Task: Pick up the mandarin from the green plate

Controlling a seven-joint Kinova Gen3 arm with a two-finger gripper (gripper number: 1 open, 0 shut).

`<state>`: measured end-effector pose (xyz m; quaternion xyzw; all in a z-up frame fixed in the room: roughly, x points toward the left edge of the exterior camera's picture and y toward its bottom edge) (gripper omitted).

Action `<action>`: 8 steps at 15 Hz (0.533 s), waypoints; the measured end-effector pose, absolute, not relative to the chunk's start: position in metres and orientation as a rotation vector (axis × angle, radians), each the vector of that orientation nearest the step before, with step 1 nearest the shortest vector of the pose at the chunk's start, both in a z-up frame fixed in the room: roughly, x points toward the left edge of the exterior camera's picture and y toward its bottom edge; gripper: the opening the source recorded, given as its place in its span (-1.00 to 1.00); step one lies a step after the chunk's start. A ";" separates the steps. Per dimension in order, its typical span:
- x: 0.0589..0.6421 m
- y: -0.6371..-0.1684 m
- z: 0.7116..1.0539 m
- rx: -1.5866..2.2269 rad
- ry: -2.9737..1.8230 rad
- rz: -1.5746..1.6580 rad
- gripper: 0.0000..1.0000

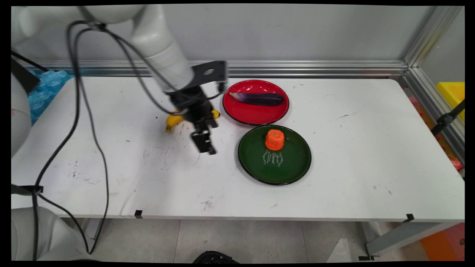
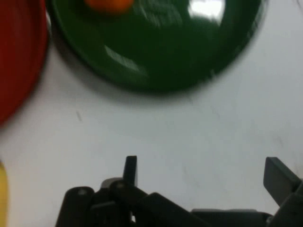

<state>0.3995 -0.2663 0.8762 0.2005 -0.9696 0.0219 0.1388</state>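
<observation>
beside green plate (image 1: 293,168); spread hand (image 1: 205,145)

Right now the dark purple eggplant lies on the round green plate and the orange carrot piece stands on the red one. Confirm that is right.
Not right: the two are swapped. In the main view the dark purple eggplant lies on the round red plate, and the orange carrot piece stands on the round green plate.
</observation>
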 end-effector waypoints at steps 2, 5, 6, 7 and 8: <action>0.383 -0.282 0.873 0.561 -2.772 0.097 1.00; 0.357 -0.306 0.865 0.523 -2.725 0.144 1.00; 0.351 -0.313 0.861 0.511 -2.712 0.156 1.00; 0.346 -0.317 0.859 0.504 -2.704 0.163 1.00; 0.340 -0.323 0.855 0.494 -2.693 0.172 1.00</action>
